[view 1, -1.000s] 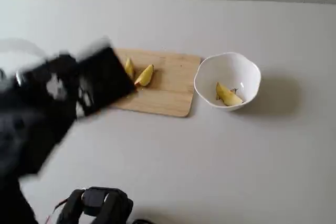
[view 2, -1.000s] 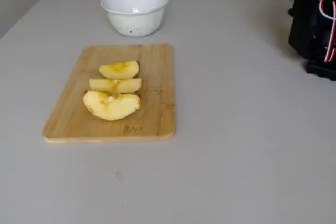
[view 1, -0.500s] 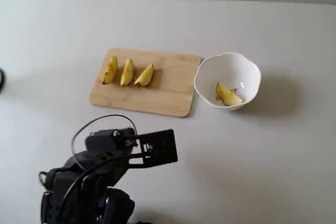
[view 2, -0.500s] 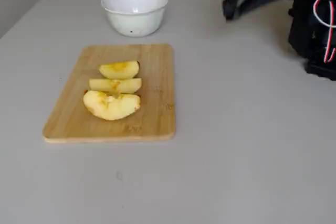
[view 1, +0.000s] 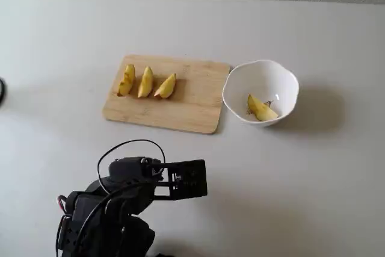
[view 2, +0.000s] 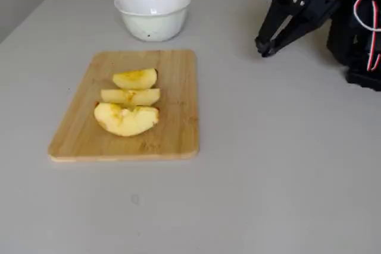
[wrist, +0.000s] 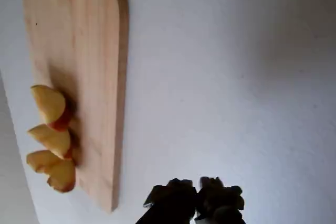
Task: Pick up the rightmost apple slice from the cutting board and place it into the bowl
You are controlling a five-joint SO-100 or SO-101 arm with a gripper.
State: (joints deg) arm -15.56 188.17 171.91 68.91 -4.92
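- Black jaws (wrist: 197,203) of the arm sit at the bottom edge of the wrist view, fingertips together with nothing between them, above bare grey worktop (wrist: 236,77).
- One pale yellow apple slice (view 1: 261,109) lies inside the white glossy bowl with the wavy rim (view 1: 287,76), right of centre in a fixed view.
- Three yellow apple wedges (view 1: 146,82) stand in a row on the left half of the thin rectangular light-wood cutting board (view 1: 195,97); the bowl is just beside the board's right edge.
- The arm is folded in the lower left of that fixed view, well apart from board and bowl.
- Judgement: placement of one slice appears complete. If more transfers are required, the next rightmost wedge (view 1: 166,86) is the candidate.
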